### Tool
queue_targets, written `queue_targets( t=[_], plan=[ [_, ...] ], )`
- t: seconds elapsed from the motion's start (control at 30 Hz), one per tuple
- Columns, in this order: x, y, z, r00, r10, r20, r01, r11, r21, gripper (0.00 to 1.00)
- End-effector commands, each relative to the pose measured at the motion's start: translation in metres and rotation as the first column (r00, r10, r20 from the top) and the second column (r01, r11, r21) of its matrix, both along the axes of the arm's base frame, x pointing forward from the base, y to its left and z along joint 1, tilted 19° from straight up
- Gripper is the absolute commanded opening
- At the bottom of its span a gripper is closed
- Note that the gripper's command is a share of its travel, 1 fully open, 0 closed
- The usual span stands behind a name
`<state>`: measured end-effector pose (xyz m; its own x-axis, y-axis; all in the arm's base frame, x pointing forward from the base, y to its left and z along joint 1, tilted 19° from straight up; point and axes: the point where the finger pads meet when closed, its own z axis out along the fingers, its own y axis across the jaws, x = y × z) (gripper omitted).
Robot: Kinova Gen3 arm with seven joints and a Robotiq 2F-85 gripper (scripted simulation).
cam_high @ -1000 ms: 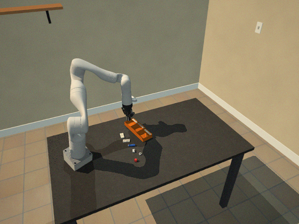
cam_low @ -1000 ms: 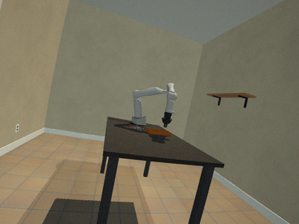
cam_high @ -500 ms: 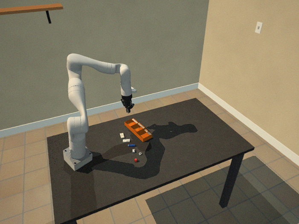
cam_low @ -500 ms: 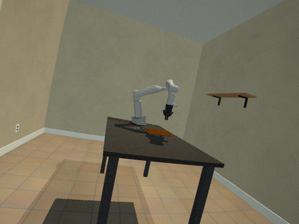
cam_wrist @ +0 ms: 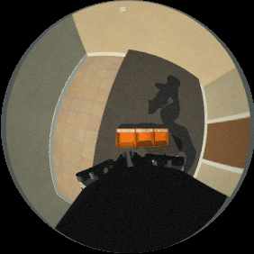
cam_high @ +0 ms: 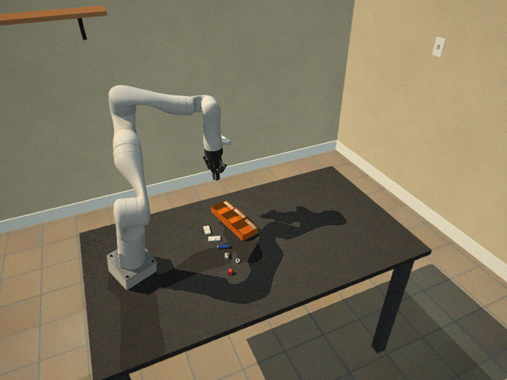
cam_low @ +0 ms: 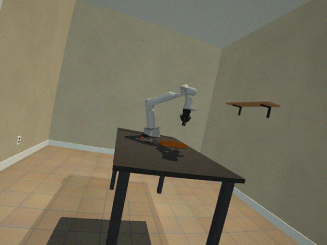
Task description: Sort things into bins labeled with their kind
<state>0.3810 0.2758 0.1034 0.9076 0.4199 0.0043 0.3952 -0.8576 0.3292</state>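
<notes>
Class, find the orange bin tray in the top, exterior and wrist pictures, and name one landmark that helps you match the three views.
Top: the orange bin tray lies mid-table, below the raised gripper.
Exterior: it is a flat orange strip at the table's far end, under the gripper.
Wrist: it sits centre frame, three compartments facing the camera.
Shared landmark: the arm's shadow on the dark table, beside the tray.

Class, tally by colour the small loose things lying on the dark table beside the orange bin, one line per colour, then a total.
White small pieces: 4
Blue cylinder: 1
Red block: 1
Total: 6
</notes>
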Motion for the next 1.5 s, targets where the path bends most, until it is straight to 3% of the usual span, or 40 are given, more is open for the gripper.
queue_targets(
  t=[0.0, 0.2, 0.27, 0.53, 0.57, 1.1, 1.47],
  plan=[
    [0.000, -0.007, 0.000, 0.998, -0.055, 0.025, 0.055, 0.998, 0.014, 0.29],
    [-0.005, -0.057, -0.012, 0.939, -0.328, 0.100, 0.322, 0.944, 0.072, 0.29],
    [-0.005, -0.057, -0.012, 0.939, -0.328, 0.100, 0.322, 0.944, 0.072, 0.29],
    [-0.013, -0.121, -0.028, 0.746, -0.644, 0.170, 0.621, 0.765, 0.174, 0.29],
    [-0.015, -0.129, -0.031, 0.738, -0.653, 0.170, 0.629, 0.757, 0.175, 0.29],
    [-0.030, -0.241, -0.058, 0.748, -0.642, 0.165, 0.620, 0.766, 0.171, 0.29],
    [-0.030, -0.248, -0.056, 0.740, -0.651, 0.167, 0.629, 0.758, 0.172, 0.29]
  ],
)
